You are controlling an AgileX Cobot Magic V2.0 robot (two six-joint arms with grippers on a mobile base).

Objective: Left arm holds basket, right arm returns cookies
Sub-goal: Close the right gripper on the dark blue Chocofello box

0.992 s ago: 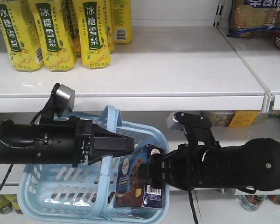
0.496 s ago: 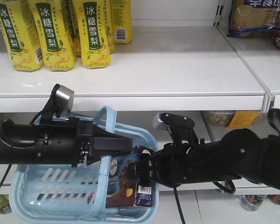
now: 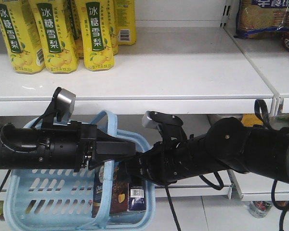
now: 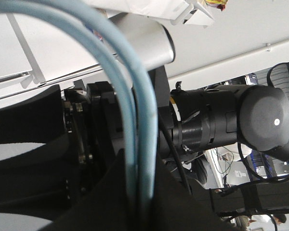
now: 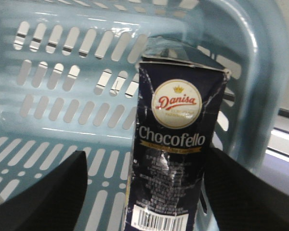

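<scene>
My left gripper point(image 3: 127, 149) is shut on the arched handle point(image 4: 139, 144) of the light blue basket point(image 3: 38, 192), which hangs below the white shelf. In the left wrist view the handle curves down between the closed jaws. The cookies point(image 3: 123, 197), a dark navy "Chocofello" box point(image 5: 176, 144), stand upright inside the basket near its right wall. My right gripper point(image 5: 144, 192) is open inside the basket with the box between its fingers. The right finger point(image 5: 250, 192) is close beside the box and the left finger point(image 5: 38, 192) stands well apart from it.
Yellow drink bottles point(image 3: 53, 33) stand on the upper white shelf point(image 3: 183, 72). Clear-wrapped biscuit packs point(image 3: 265, 17) lie on the shelf at top right. A jar point(image 3: 260, 209) stands low at the right. The shelf's front edge point(image 3: 135, 106) runs just above both arms.
The basket and the box in it have shifted left and lower. My right arm has reached further left, bringing its gripper into the basket around the box. The left gripper keeps the handle.
</scene>
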